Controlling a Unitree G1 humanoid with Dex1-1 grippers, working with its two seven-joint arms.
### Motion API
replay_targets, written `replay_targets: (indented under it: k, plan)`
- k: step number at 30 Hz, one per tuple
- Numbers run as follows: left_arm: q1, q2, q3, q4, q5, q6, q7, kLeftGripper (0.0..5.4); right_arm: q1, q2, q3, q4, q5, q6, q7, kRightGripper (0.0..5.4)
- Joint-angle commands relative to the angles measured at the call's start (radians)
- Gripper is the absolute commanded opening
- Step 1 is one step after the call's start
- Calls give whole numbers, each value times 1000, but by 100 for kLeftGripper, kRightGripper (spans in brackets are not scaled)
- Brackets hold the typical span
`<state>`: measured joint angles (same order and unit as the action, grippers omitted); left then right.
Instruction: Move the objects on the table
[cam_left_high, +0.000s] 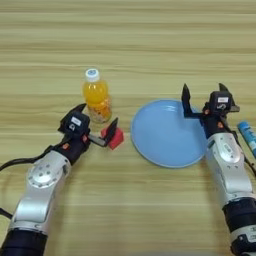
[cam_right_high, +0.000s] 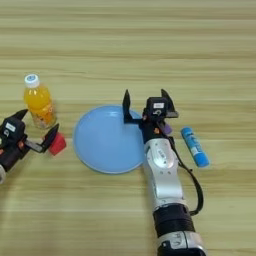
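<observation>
- the left gripper (cam_left_high: 98, 116) is near the left side of the table (cam_left_high: 150, 40), its two black fingers wide apart, holding nothing
- the small red cube (cam_left_high: 114, 137) lies just beside the lower finger tip; if they touch, i cannot tell
- the orange-drink bottle (cam_left_high: 97, 96) stands upright just behind the left gripper, white cap on top
- the right gripper (cam_left_high: 204, 95) is over the right rim of the round light-blue plate (cam_left_high: 160, 135), fingers spread wide, nothing between them
- a bit of the purple bar (cam_right_high: 167, 128) shows beside the right wrist, mostly hidden
- the blue-and-white tube (cam_right_high: 195, 146) lies near the right edge, apart from the plate
- the far half of the table is bare wood, and the near strip between the two arms too
</observation>
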<state>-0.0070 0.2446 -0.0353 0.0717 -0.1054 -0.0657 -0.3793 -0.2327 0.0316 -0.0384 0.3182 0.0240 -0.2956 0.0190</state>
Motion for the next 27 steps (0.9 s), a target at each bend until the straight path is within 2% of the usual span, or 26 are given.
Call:
replay_targets:
  k: [1,12,27]
  plan:
    - [-25,-10,6,23,10,-13,14,537,-21,0,0,7,-1,-3,-6,540]
    - [-56,-20,15,74,36,-53,52,537,-20,-1,3,8,-1,-4,-8,540]
    - [-172,-71,16,240,61,-137,116,537,-23,-1,2,17,-1,-8,-8,540]
